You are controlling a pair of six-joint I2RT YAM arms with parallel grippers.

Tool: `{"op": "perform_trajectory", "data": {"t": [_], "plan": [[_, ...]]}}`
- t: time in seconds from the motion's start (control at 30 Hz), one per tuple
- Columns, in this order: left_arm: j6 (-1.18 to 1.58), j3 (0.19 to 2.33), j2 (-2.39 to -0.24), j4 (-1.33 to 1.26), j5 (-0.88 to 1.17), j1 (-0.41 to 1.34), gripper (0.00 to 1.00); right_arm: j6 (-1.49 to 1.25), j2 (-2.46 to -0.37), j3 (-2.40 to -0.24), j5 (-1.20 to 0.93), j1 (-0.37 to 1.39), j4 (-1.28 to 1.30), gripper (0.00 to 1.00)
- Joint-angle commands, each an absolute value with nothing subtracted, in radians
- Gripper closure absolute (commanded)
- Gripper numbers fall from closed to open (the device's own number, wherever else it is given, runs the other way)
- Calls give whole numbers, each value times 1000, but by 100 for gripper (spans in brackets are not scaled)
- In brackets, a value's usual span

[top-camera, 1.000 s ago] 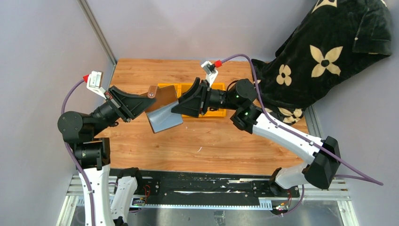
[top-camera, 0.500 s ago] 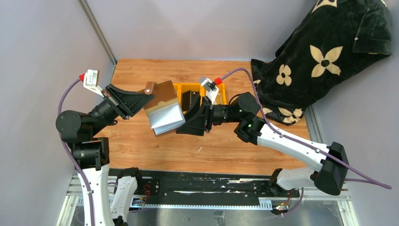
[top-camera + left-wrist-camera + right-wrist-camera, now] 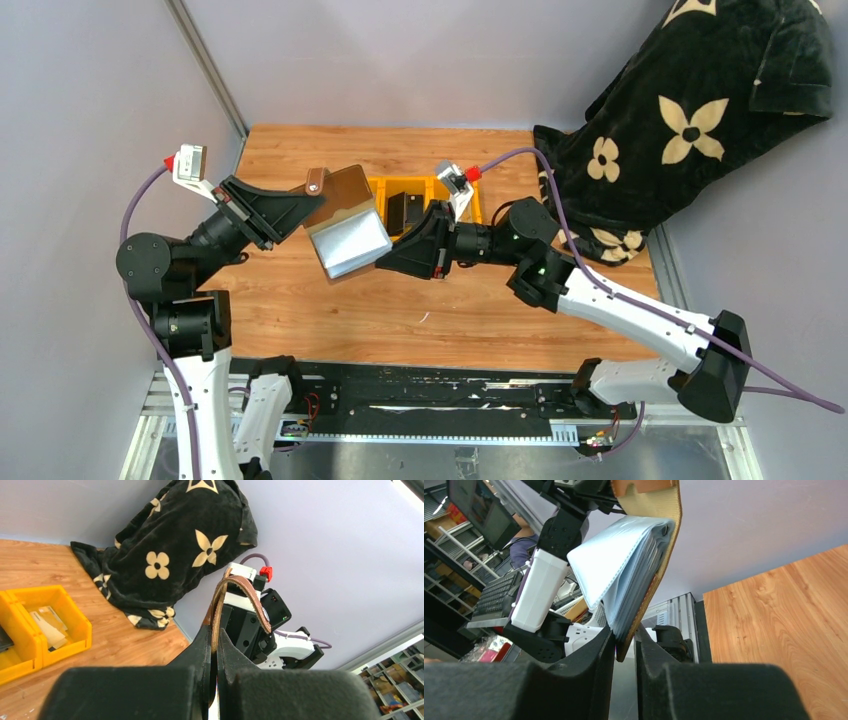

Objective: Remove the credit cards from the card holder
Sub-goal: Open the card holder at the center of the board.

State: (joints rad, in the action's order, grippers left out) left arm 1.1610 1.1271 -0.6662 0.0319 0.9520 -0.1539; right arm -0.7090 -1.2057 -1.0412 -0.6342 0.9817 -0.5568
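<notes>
The card holder hangs in the air above the desk, just left of centre in the top view, brown cover uppermost and grey sleeves fanned out below. The left tool is clenched on the leather cover. I'd say that is so the holder stays up and spread open, with its pockets facing the other arm. The right tool meets the holder's lower right corner, likely to steady it or work into the sleeves.

The 2 yellow bins sit just right of the holder, handy for dropping cards.

The top view gives the layout but not the grips. The left wrist view shows its 2 fingers pinched flat on the leather edge, the cover curling away above them. Only there, at the left edge of the frame, can I see tan credit cards lying in the nearer bin. From above, two dark pieces show in the bin on the left.

The right wrist view shows the clear sleeves from below, and the jaws standing narrowly either side of the cover's bottom edge. Whether they pinch it I cannot tell. No card inside the sleeves is visible to me. The black flowered blanket fills the upper right.
</notes>
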Motion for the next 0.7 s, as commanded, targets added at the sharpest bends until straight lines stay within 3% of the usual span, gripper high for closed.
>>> {"op": "perform_trajectory", "data": {"t": [0.0,0.2,0.4,0.67], "plan": [[1180,1158,-663,18,955,-155,100,-706,-1220,-1104,-544,991,-530,77],[1201,1152,-657,5,970,-156,100,-736,-1236,-1125,-451,987,-514,76],[1216,1141,-646,-35,992,-155,100,-792,-1257,-1135,-433,979,-559,61],[1247,1134,-643,-67,1007,-155,100,-799,-1278,-1158,-390,979,-577,51]]}}
